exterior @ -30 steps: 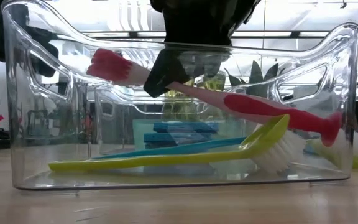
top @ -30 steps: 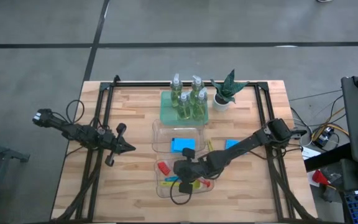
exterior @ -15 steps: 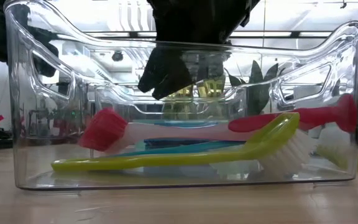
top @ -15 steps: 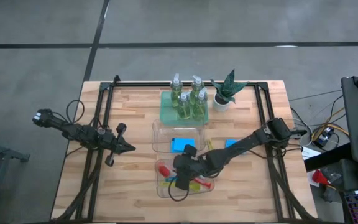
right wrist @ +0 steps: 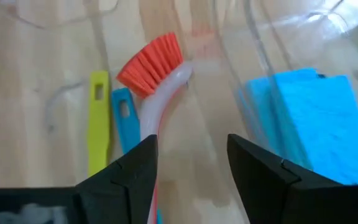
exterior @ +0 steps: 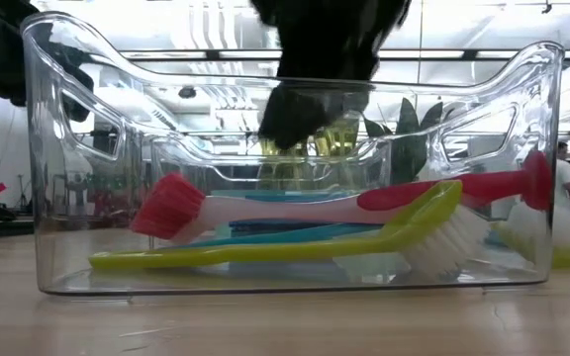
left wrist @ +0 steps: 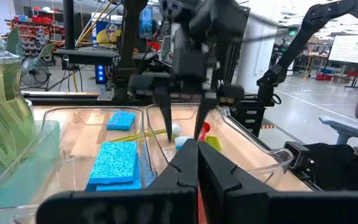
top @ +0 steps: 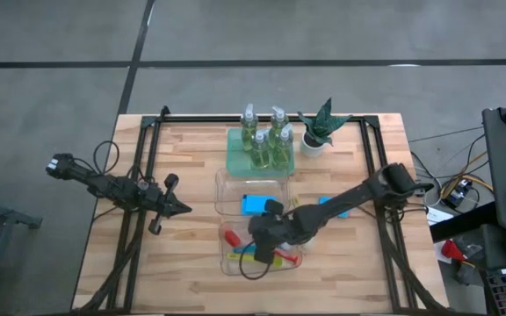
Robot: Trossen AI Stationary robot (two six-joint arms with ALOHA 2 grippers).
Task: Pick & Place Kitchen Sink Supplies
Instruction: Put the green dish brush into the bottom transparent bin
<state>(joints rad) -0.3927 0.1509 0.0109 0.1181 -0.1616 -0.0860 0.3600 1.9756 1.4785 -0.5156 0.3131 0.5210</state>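
The right pincer (top: 262, 248) hangs over the near clear plastic bin (top: 228, 266) at about 6 o'clock on the wooden counter (top: 191, 149), its fingers spread apart and grasping nothing. Beneath it the red long-handled brush with pale handle (exterior: 295, 206) lies in that bin on top of the thin yellow-green brush (exterior: 265, 252) and the thin blue brush (exterior: 295, 233). A flat blue rectangular sponge (top: 257, 204) rests in the second clear bin (top: 222, 189) at the counter's centre; another blue sponge (top: 330, 204) lies on the counter toward 3 o'clock. Four clear pump bottles of yellow-green liquid (top: 266, 140) stand on the green tray (top: 234, 158) at 12 o'clock. The left pincer (top: 181, 209) waits clenched at 9 o'clock.
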